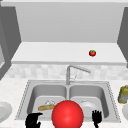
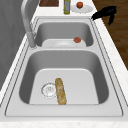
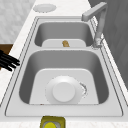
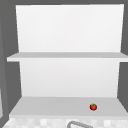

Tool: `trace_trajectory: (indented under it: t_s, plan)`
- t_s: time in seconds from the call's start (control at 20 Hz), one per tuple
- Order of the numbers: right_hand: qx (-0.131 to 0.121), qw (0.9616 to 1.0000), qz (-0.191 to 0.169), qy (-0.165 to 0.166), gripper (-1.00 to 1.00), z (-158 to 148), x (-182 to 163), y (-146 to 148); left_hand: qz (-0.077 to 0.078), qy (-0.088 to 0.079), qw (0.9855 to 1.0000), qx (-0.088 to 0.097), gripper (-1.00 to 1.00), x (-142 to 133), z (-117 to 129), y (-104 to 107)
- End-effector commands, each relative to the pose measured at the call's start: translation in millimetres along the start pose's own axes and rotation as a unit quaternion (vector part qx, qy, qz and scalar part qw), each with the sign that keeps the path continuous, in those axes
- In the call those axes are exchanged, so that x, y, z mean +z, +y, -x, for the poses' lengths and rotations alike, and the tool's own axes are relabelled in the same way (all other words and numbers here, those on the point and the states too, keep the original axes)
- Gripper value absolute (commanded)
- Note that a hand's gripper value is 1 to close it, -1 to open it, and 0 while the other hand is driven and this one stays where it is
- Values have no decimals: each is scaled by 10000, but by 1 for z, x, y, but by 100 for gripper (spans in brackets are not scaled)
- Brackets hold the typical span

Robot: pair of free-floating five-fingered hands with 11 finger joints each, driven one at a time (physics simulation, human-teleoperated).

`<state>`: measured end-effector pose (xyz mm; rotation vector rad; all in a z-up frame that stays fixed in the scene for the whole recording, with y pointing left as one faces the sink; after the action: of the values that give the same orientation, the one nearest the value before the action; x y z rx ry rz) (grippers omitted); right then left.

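Just past my left hand (image 1: pixel 33 121) a baguette (image 1: pixel 46 107) lies flat on the floor of the left basin (image 1: pixel 37 95) — golden-brown, crusty, whole — one end beside the round drain (image 2: pixel 49 90). By my right hand (image 1: pixel 96 118), a white plate (image 3: pixel 64 93) lies in the right basin (image 3: pixel 100 72).

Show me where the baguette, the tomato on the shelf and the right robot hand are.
baguette (image 2: pixel 60 91): left side view, the middle of the loaf.
tomato (image 1: pixel 92 53): front view, the middle of its red body.
right robot hand (image 1: pixel 96 119): front view, on its palm.
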<state>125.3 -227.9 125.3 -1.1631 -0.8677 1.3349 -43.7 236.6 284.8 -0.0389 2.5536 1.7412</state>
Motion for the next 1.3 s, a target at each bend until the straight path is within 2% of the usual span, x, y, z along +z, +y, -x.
trace_trajectory:
  t_s: [0.0,0.3,0.45,0.5,0.55,0.7,0.75,0.95,1.15,1.25]
  plan:
    - [0,10000,0,0,-100,-9,18,11,0,0,10000,0,0,0,0,0]
    - [-106,9999,-43,-21,-100,-13,31,21,0,0,10000,0,0,0,0,0]
    - [-76,9999,-49,-69,-100,-15,29,21,0,0,10000,0,0,0,0,0]
    - [50,10000,-49,-47,-100,-20,30,21,0,0,10000,0,0,0,0,0]
    - [-69,9999,-67,-67,0,-15,30,22,0,-16,10000,-40,-100,0,0,0]
    - [-31,10000,-21,-76,0,-16,30,22,-74,29,10000,57,-100,1,0,0]
    - [-40,10000,-12,-75,0,-16,30,22,-22,14,10000,77,-100,2,2,-5]
    - [-64,10000,13,-69,0,-16,30,22,3,29,9998,221,-100,1,40,-8]
    - [-78,9999,26,-64,0,-16,30,23,138,85,9988,453,-100,3,71,-13]
    - [-84,9999,30,-63,0,-16,30,23,165,90,9986,497,-100,4,85,-16]
